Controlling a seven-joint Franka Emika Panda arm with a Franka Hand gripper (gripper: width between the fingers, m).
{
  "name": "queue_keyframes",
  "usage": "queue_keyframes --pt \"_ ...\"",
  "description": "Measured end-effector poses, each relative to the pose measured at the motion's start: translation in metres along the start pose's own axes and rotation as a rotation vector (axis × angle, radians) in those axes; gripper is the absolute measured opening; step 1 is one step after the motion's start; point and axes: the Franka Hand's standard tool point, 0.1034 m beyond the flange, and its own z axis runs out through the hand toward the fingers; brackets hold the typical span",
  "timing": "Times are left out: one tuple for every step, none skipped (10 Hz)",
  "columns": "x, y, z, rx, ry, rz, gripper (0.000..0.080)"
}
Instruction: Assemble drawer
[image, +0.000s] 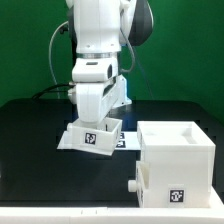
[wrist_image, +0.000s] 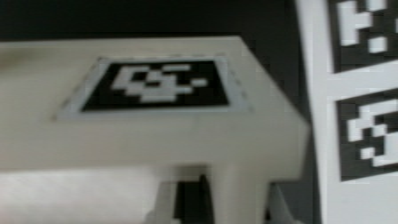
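The drawer (image: 82, 140) is held above the black table (image: 30, 175), near the middle of the exterior view and a little toward its left. Its square black-and-white tag (image: 91, 139) is on the face turned to the camera. In the wrist view I see the same drawer (wrist_image: 187, 130) from very close and somewhat blurred, and the tag (wrist_image: 160, 83) takes a good part of its white face. Directly above the drawer the gripper (image: 101, 121) hangs from the white arm (image: 98, 40) and reaches the drawer's upper edge. Its fingers are pressed together, with a wall of the drawer between them. Just beside the drawer, toward the exterior view's right, the marker board (image: 124, 142) lies flat on the table. In the wrist view the marker board (wrist_image: 365, 100) is the white strip with two tags next to the drawer. Farther to the exterior view's right and nearer to the camera stands the larger white casing (image: 175, 160). It is open at its top, carries the casing's tag (image: 178, 196) on the front, and is apart from the drawer.
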Motion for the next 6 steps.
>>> queue_keyframes --pt "0.004 0.013 0.001 0.029 -0.006 -0.091 0.0033" --pt "0.012 0.027 0.0 0.055 -0.015 -0.125 0.0033" --pt "0.021 0.04 -0.001 0.069 -0.02 -0.148 0.0033" --pt "0.02 0.039 0.001 0.058 -0.013 -0.139 0.0033" --pt "0.018 0.035 0.003 0.066 -0.015 -0.136 0.0033" --pt "0.018 0.036 0.003 0.065 -0.014 -0.136 0.0033"
